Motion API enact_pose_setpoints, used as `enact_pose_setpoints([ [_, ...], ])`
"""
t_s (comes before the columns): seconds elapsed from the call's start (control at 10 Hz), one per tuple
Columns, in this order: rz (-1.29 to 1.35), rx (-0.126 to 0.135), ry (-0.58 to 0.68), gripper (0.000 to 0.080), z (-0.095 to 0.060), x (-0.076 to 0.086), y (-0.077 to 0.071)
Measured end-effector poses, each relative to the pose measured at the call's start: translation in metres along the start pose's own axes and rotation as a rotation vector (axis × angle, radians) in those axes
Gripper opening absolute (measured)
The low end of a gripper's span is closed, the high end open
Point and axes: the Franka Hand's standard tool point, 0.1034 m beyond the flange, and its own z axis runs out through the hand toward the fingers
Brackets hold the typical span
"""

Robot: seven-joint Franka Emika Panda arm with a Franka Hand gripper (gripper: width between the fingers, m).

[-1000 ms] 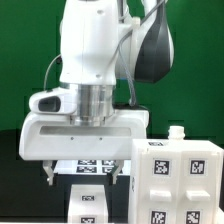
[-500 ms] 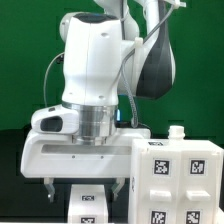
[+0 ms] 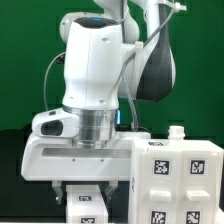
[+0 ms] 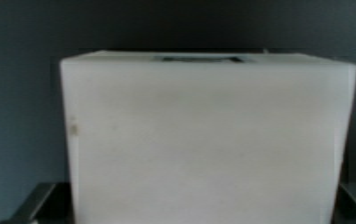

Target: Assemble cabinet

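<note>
exterior view first: you have the cabinet (image 3: 178,185) standing on the bench (image 3: 25,205) at the exterior view's right edge, a white box whose facing side carries several black-and-white square tags. a small white knob (image 3: 178,131) sticks up from the cabinet's top. the white arm (image 3: 95,70) rises just beside the cabinet, on the exterior view's left of it, and fills most of the picture against a green backdrop (image 3: 20,60).

your end effector (image 3: 89,189) hangs low beside the cabinet, below the level of the cabinet's top. its fingers are partly closed, and one grey finger (image 3: 56,186) shows on the side away from the cabinet; the other stands clear of the cabinet's edge. between them sits a white block (image 3: 85,208) with two tags on its facing side, one above the other. the block lies just beside the cabinet; the two do not touch.

wrist view: the block's plain white face fills a little over half the picture, with a dark tag (image 4: 201,60) seen edge-on along its far rim. dark shapes at the two near corners look like the fingers, outside the block's sides. you cannot tell whether the pads press on the block or only straddle it.
</note>
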Motion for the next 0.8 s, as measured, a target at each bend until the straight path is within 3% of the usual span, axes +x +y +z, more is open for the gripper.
enact_pose_setpoints([
  [0.3, 0.001, -0.001, 0.000, 0.0560, -0.001, 0.000, 0.001],
  [0.4, 0.004, 0.001, -0.007, 0.0560, -0.012, -0.005, 0.004],
  [0.5, 0.006, 0.014, -0.016, 0.0560, -0.033, -0.011, 0.008],
  [0.6, 0.025, 0.021, -0.017, 0.0560, -0.061, -0.004, 0.026],
  [0.7, 0.043, 0.023, -0.005, 0.0560, -0.078, 0.000, 0.028],
  [0.8, 0.067, 0.046, -0.025, 0.0560, -0.095, -0.001, 0.021],
])
